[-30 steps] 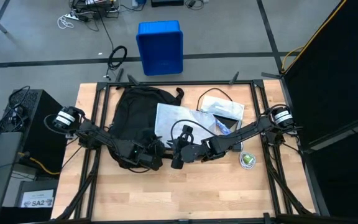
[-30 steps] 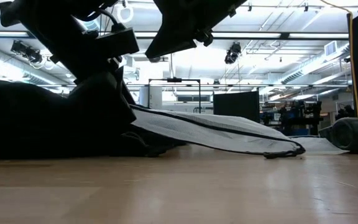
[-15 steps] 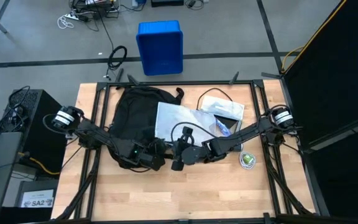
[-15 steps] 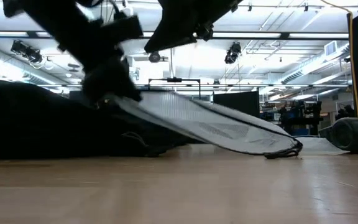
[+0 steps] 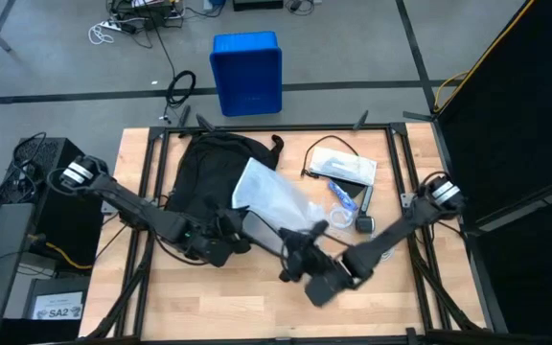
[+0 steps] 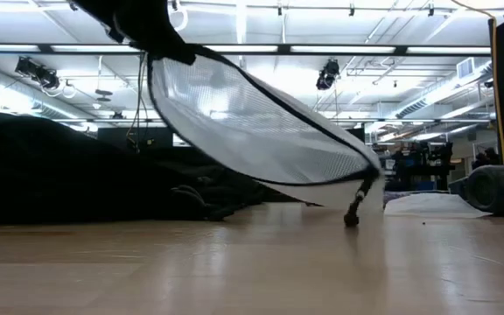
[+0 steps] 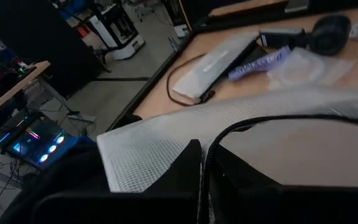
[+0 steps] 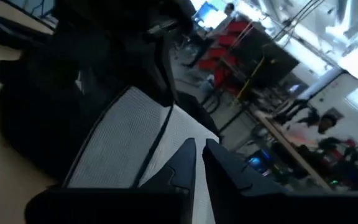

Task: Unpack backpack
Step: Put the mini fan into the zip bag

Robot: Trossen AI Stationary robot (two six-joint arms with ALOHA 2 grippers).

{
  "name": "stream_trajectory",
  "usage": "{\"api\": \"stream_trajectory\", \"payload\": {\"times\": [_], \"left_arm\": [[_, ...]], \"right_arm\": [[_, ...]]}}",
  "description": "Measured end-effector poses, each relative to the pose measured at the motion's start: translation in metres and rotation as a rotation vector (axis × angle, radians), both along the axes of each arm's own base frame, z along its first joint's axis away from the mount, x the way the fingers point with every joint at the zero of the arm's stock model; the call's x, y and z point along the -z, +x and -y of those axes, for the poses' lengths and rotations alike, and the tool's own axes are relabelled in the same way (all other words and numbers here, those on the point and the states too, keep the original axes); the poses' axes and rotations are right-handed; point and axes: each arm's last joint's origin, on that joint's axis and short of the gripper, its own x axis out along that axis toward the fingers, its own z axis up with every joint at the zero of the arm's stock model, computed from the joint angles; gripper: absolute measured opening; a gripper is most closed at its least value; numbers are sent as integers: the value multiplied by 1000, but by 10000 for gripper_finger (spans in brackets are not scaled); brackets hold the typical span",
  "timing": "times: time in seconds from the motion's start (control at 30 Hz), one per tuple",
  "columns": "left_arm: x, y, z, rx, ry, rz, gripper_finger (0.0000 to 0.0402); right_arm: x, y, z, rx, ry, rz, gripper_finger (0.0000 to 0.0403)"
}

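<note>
The white mesh pouch (image 5: 274, 199) is now lifted off the table, its upper-left corner raised in the low view. The right gripper (image 5: 319, 285) is drawn back toward the frame's bottom.

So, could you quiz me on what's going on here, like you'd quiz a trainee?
1. True or false: the white mesh pouch lies flat on the table.
2. What colour is the bin on the floor beyond the table? A red, B blue, C green.
3. Fill in: the left pincer is shut on the ____.

Key: 1 false, it hangs lifted, beside the backpack. 2 B. 3 white mesh pouch.
</note>
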Motion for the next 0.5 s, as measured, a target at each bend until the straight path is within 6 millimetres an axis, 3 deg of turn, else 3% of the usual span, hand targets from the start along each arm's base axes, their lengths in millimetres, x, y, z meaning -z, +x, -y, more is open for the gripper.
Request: {"api": "stream_trajectory", "payload": {"times": [0.27,0.4,0.5], "left_arm": [[-9,2,2,-13,-1,34,0],[-13,3,2,-16,-10,50,0],[-13,3,2,-24,-26,66,0]], "right_arm": [[-16,-19,-21,-177,222,91,42],[-9,-11,-17,-272,387,73,42],[8,3,-13,-367,477,-11,41]]}}
